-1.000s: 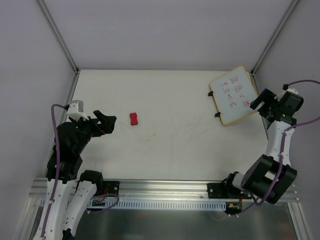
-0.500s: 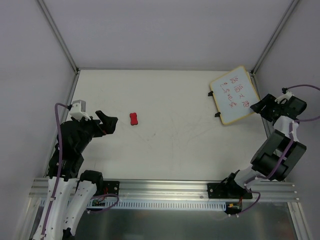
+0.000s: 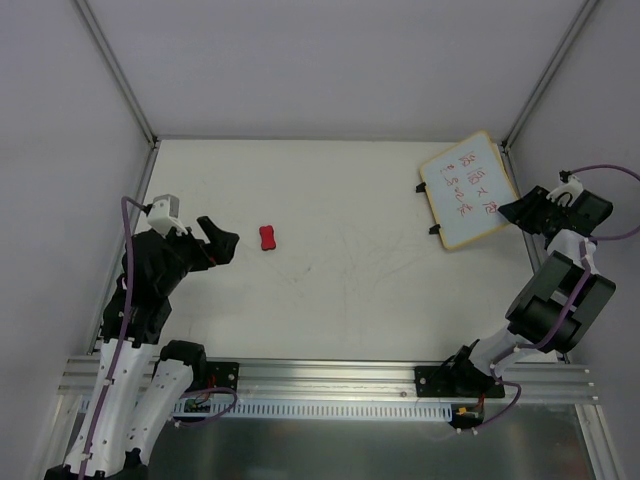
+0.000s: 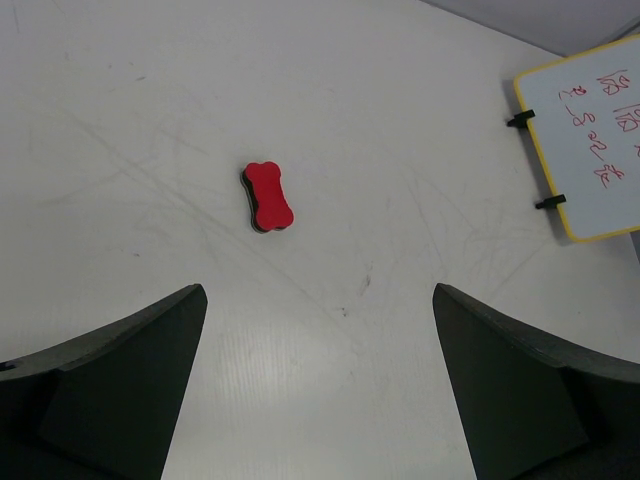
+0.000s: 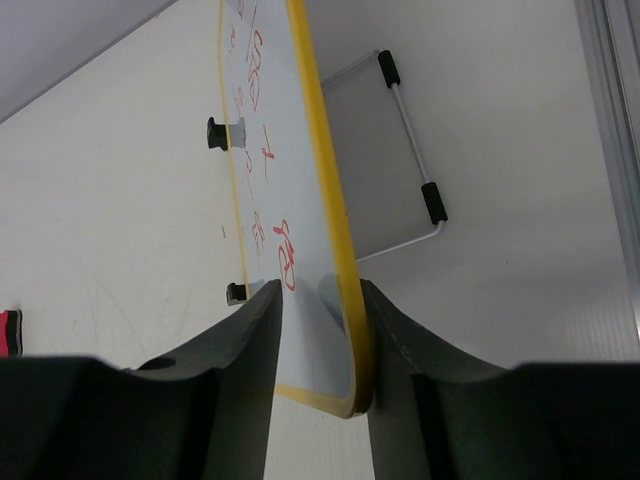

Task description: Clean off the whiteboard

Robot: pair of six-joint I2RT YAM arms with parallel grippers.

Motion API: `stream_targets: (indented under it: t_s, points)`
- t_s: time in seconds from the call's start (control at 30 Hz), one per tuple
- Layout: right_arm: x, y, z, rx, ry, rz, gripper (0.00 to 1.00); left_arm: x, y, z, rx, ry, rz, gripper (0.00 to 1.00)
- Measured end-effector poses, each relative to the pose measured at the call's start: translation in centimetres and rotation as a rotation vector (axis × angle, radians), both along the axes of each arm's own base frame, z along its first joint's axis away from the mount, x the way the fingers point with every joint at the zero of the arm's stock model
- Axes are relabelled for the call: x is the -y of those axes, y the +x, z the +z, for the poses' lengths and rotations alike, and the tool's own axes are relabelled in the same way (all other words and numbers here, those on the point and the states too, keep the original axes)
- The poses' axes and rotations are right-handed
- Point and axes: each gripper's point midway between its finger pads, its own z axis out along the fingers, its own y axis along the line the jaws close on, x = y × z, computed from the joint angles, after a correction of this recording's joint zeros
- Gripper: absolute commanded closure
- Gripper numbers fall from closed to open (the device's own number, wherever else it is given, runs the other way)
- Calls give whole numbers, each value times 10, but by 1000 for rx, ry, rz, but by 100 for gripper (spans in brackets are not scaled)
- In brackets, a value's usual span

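Right arm folded steeply, right gripper [image 3: 512, 208] pinching the edge of the whiteboard [image 3: 465, 190], far right on table [image 3: 350, 300], left gripper [image 3: 218, 243] spread wide, empty, near red eraser [image 3: 268, 238].

You can't read the red handwriting on the whiteboard [image 3: 468, 190] from overhead: far too small. On the left wrist camera the whiteboard runs off the right edge, and part of its writing goes with it. On the right wrist camera its top is cut off, and its near corner shows between the right gripper's fingers. Behind the whiteboard, the wire stand [image 5: 408, 135] is half hidden. Far left of the whiteboard, the red eraser [image 5: 8, 332] is sliced by the view's edge.
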Motion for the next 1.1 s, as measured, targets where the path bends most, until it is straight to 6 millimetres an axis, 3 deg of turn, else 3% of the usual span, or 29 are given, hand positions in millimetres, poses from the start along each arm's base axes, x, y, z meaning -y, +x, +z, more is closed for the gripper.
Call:
stream_targets:
  t_s: [0.13,0.37,0.77,0.9,1.1]
  points:
    - [-1,1,3,15,3,13,71,0,1,-2,-8,3,-2,1]
    - [-13,0,15,58,87,78,100,2,3,-5,-24,3,-8,1]
    - [-15,7,34,118,123,82,100,5,2,-5,-26,-3,-26,1]
    - [-15,9,54,160,123,68,100,5,2,-5,-26,-3,-26,1]
    - [-17,12,102,262,97,61,100,5,3,-7,-36,-4,-28,1]
